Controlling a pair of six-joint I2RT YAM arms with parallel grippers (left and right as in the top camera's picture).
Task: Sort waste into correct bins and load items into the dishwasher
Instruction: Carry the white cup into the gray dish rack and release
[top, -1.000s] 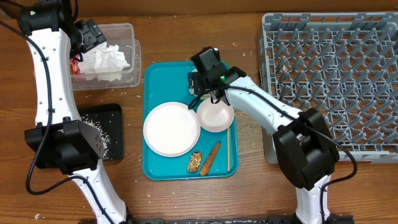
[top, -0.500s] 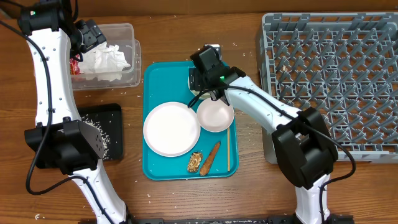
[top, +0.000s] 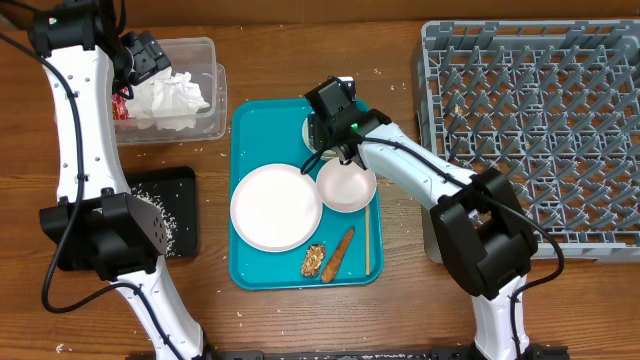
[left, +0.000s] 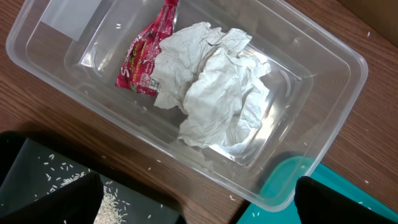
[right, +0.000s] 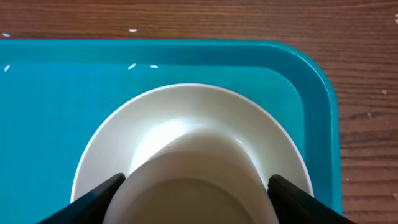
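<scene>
At the right end effector (right: 198, 186): spread wide about a white cup (right: 199, 165), fingers (right: 93, 199) at or just off its wall. Cannot tell whether clamped or merely bracketing. Stands upright, that cup, on a saucer (right: 186, 102) in the far right corner of the teal tray (right: 56, 93).

Against a second ago: edged slightly toward the tray's far rim, elbow drawn in, and left the saucer where it was. Probably settling for a grasp, then. No lift yet, with loading into the rack (top: 530, 130) still ahead.

Further out on the tray: large plate (top: 275, 207), bowl (top: 346, 186), chopstick (top: 367, 235), food scraps (top: 340, 252).

At the left end effector (left: 198, 202): released and empty, hanging over the clear bin (left: 323, 74) with crumpled tissue (left: 214, 93) and a red wrapper (left: 144, 59) inside. Printed, but too small to read. No other writing seen.
</scene>
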